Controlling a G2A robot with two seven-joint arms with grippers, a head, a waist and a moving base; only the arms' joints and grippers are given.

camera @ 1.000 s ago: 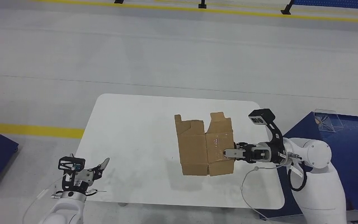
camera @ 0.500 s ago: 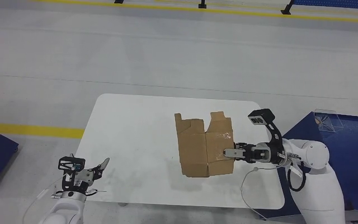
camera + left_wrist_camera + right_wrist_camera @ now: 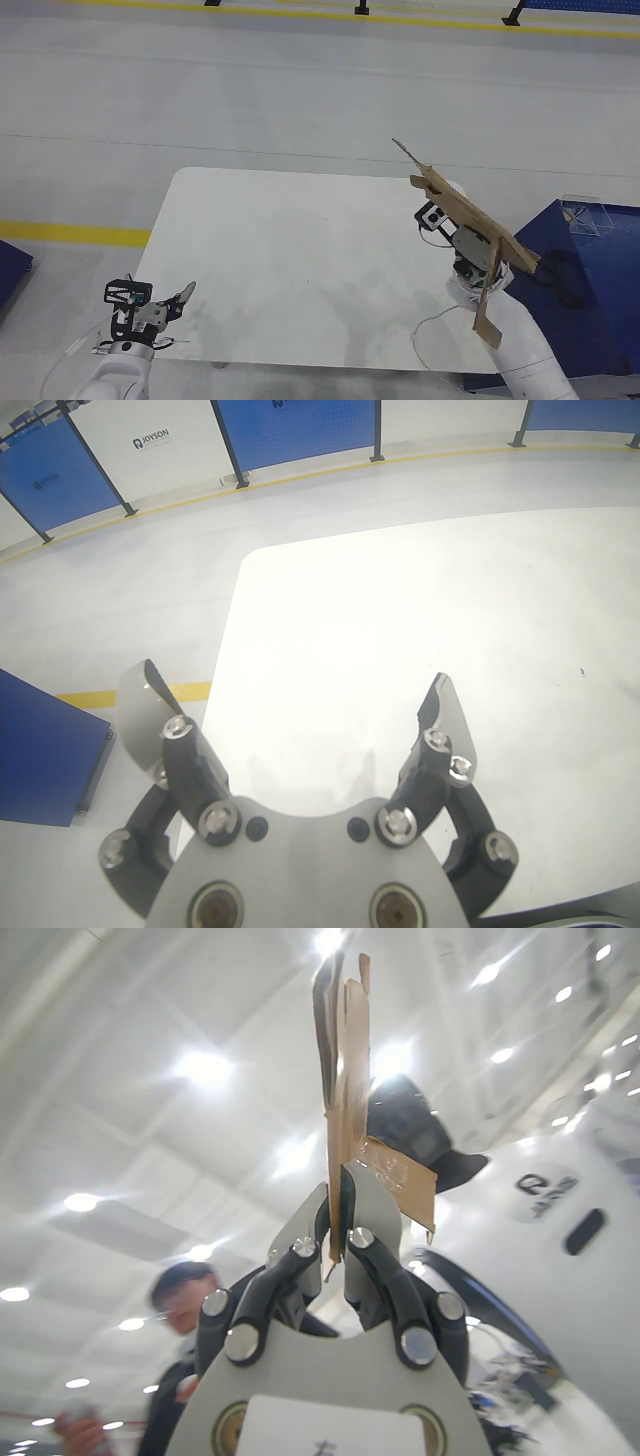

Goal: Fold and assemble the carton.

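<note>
The left gripper (image 3: 295, 674) sits low at the near left corner of the white rounded-corner table (image 3: 280, 250), pointing in over the tabletop. Its two metal fingers (image 3: 442, 710) are spread wide with nothing between them. In the top view this left gripper (image 3: 165, 305) is well apart from the carton.

At the right side of the table, the right arm is bent upward from its base, with the wrist raised above the table's right edge. The right gripper (image 3: 340, 1180) points up toward the ceiling, its fingers pressed together on the lower edge of the flattened brown cardboard carton (image 3: 347, 1078). In the top view the carton (image 3: 465, 215) is off the table and tilted, seen nearly edge-on, running from its upper end over the far right corner down toward the arm's base. A short taped cardboard flap (image 3: 400, 1178) sticks out sideways just beside the fingertips.

A second ago the carton was held spread flat above the right half of the table, gripped at its right edge by the outstretched right arm. It has since been swung up higher. The left arm has kept its place and its spread.
</note>
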